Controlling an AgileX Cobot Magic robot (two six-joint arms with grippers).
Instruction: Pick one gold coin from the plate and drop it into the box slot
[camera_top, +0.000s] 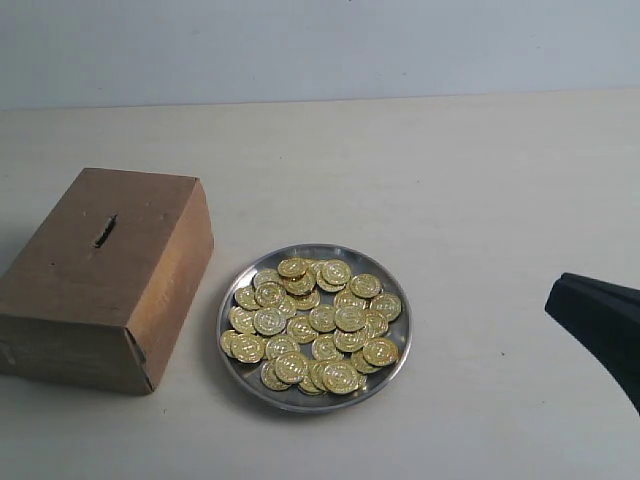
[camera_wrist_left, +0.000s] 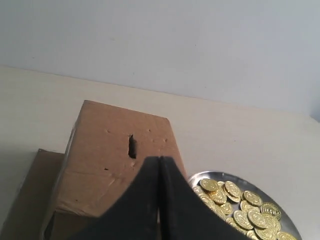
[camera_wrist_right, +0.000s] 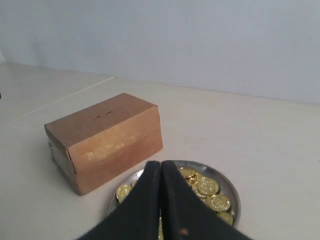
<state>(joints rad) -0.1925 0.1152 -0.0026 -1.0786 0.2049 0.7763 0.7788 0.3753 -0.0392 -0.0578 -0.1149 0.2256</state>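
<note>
Both arms hover. Left gripper (camera_wrist_left: 159, 162), fingers pressed together, empty: one box (camera_wrist_left: 110, 165) with one slot (camera_wrist_left: 132, 146) ahead of the fingertips. Right gripper (camera_wrist_right: 161, 166), likewise closed, empty: one plate (camera_wrist_right: 235, 196) holding roughly thirty overlapping gold coins (camera_wrist_right: 207, 186) ahead of the fingertips.

On my exterior feed a pale cream table (camera_top: 460, 190) fills everything from 3 o'clock round through 6 to 9. Across 12 o'clock a plain bluish-grey wall (camera_top: 320, 45) meets the table's far edge in a straight line. Light is soft and even, warm on the tabletop, cooler on the wall. My right wrist feed shows a faint pale line (camera_wrist_right: 70, 97) crossing the tabletop.
</note>
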